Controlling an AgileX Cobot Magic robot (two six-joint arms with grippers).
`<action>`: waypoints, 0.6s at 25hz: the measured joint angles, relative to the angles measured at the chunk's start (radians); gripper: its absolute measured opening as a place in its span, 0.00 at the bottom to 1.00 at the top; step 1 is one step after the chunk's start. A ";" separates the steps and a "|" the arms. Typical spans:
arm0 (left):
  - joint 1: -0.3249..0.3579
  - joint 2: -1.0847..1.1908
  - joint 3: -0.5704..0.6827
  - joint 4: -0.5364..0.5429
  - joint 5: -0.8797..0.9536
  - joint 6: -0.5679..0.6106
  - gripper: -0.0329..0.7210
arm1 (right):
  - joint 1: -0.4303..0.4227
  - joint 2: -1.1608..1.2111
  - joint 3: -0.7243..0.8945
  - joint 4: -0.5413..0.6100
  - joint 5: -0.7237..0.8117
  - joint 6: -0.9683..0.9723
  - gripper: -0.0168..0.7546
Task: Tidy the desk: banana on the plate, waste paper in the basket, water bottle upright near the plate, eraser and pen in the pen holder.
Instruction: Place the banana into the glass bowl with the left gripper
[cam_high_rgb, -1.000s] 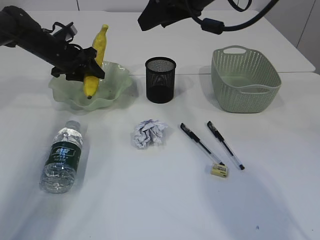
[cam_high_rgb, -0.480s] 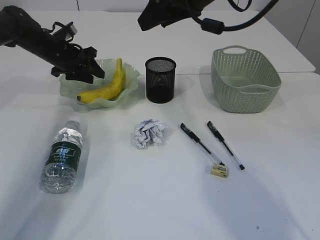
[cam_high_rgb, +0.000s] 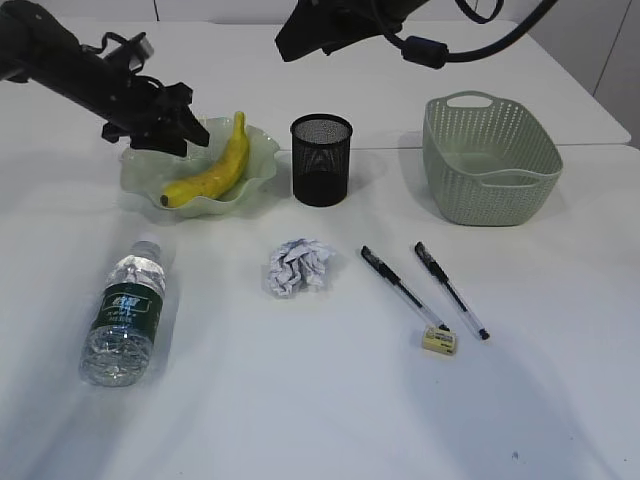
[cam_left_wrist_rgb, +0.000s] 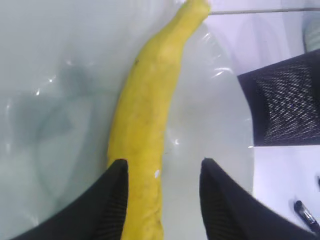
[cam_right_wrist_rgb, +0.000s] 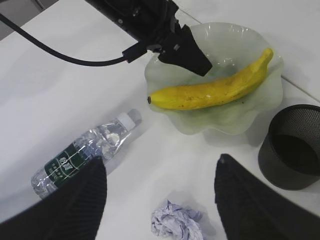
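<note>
While the yellow banana is seen lying in the pale green wavy glass plate, the left gripper is held w/ jaws apart & empty just above it, and the right gripper, also spread w/ nothing held, is hung high over the back of the table, near the black mesh pen holder.

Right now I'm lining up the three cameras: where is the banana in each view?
Exterior view: banana upper left, lying in the plate.
Left wrist view: runs from the top centre to the bottom, left of centre.
Right wrist view: upper right, in the plate.
Shared landmark: the black mesh pen holder beside the plate.
</note>
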 joint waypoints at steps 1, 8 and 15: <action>0.002 0.000 -0.026 0.000 0.011 0.000 0.48 | 0.000 0.000 0.000 0.000 0.000 0.000 0.67; 0.009 -0.039 -0.179 0.032 0.073 0.000 0.48 | 0.000 0.000 0.000 0.000 0.000 0.000 0.67; 0.010 -0.143 -0.224 0.075 0.138 0.000 0.48 | 0.000 0.000 0.000 -0.002 0.000 0.000 0.67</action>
